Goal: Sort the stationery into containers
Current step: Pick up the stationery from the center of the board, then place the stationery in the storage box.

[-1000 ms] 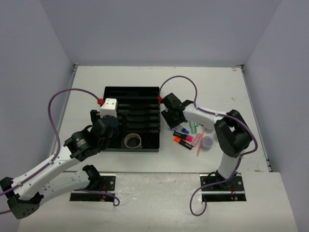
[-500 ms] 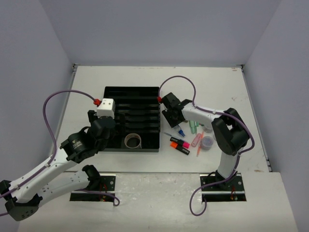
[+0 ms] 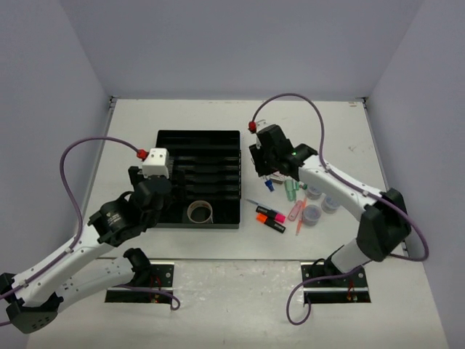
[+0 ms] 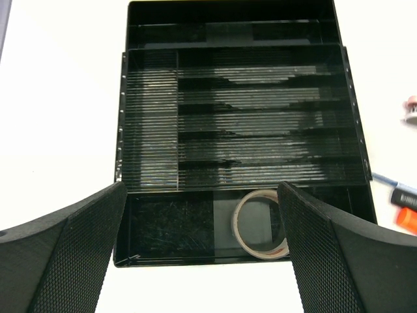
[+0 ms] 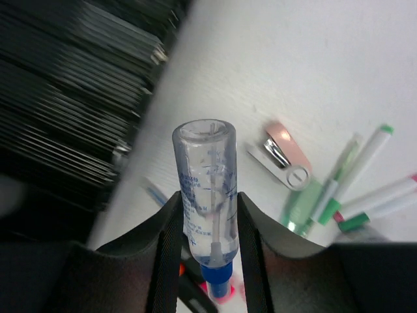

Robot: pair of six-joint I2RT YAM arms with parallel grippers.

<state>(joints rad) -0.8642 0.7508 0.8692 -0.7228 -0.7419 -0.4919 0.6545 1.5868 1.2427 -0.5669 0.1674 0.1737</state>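
Observation:
The black organiser tray [image 3: 197, 156] lies left of centre, with the grey tape roll [image 3: 200, 212] in its near compartment. My right gripper [image 5: 208, 195] is shut on the clear blue-capped tube [image 5: 205, 163] and holds it above the table, just right of the tray, blue cap [image 3: 269, 186] pointing down. Below it lie orange and pink highlighters [image 3: 270, 217], a green highlighter [image 3: 290, 191], thin pens [image 3: 298, 213] and three clear round tubs [image 3: 312, 214]. My left gripper [image 4: 201, 192] stands wide open over the tray's near edge, with the tape roll [image 4: 260, 223] by its right finger.
A small pink-and-metal clip-like item [image 5: 283, 156] lies beside green-capped markers [image 5: 355, 166] on the white table. The tray's long narrow slots [image 4: 260, 124] hold nothing that shows. Grey walls enclose the table on three sides.
My right gripper has closed on the blue-capped tube and lifted it off the table, moving a little farther back. My left arm has barely moved.

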